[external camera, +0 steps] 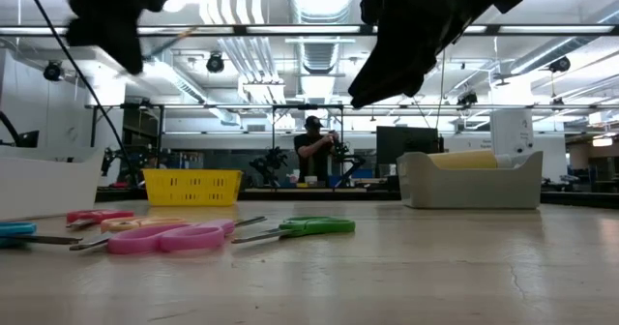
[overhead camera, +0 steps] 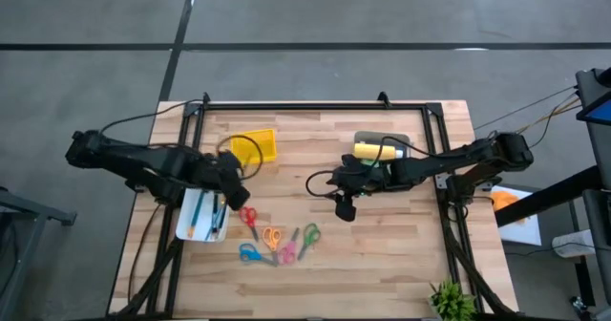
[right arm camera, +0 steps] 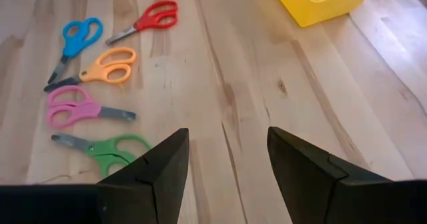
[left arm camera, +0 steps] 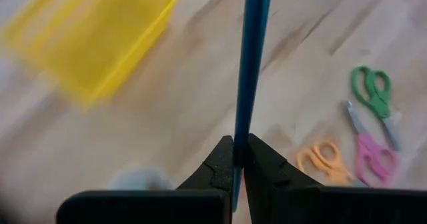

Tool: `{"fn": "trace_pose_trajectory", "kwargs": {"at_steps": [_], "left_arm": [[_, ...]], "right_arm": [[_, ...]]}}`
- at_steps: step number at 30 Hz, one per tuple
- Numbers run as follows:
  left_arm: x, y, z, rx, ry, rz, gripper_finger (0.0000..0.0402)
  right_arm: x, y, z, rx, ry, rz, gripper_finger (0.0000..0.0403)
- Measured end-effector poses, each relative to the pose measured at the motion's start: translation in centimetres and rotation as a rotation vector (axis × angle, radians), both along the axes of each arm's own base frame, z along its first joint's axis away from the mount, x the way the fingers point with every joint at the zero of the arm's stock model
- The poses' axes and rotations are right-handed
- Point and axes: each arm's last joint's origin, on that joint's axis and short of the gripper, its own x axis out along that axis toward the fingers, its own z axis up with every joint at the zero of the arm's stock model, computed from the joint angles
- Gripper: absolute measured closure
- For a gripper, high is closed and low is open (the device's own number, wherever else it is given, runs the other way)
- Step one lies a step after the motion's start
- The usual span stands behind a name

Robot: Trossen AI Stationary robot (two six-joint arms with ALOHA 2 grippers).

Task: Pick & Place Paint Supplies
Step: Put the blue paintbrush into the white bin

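My left gripper [left arm camera: 238, 165] is shut on a thin teal stick [left arm camera: 251, 77]. In the high view it hangs [overhead camera: 229, 182] above the white tray [overhead camera: 188, 227], which holds more sticks [overhead camera: 212, 214], close to the yellow basket [overhead camera: 256, 147]. My right gripper [right arm camera: 227, 159] is open and holds nothing. It hovers over bare wood [overhead camera: 344, 206], in front of the grey bin [overhead camera: 406, 141]. A yellow bottle [overhead camera: 368, 150] lies in that bin, with a green one beside it. My left gripper pinches the teal stick's shaft [left arm camera: 241, 134] between its two fingers [left arm camera: 217, 167]. The stick juts out sideways, across the line of the fingers, and is lifted clear of the table. Its far end runs out of the wrist view.
Several scissors lie near the table's near edge: red [right arm camera: 148, 19], blue [right arm camera: 77, 37], orange [right arm camera: 103, 67], pink [right arm camera: 77, 109] and green [right arm camera: 110, 149]. A small plant [overhead camera: 449, 300] stands at the near right corner. A person [external camera: 314, 151] stands in the room beyond the table.
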Motion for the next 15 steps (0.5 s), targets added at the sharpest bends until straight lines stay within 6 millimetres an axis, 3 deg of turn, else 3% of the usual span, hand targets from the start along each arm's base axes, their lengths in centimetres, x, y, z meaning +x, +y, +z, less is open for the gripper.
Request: {"fn": "trace_pose_trajectory", "kwargs": {"at_steps": [3,7,15], "left_arm": [[-1.3,0.1,1.8,-0.119,0.069,0.181,0.0388],[-2.8,0.0,2.2,-0.26,0.21,0.343,0.0388],[-3.9,-0.7,-1.3,-0.395,0.41,0.464,0.0388]], "right_arm": [[0.0,0.0,-0.1,0.0,0.003,0.0,0.0202],[0.0,0.0,-0.1,0.0,0.005,0.0,0.0202],[0.0,0.0,-0.1,0.0,0.005,0.0,0.0202]]}}
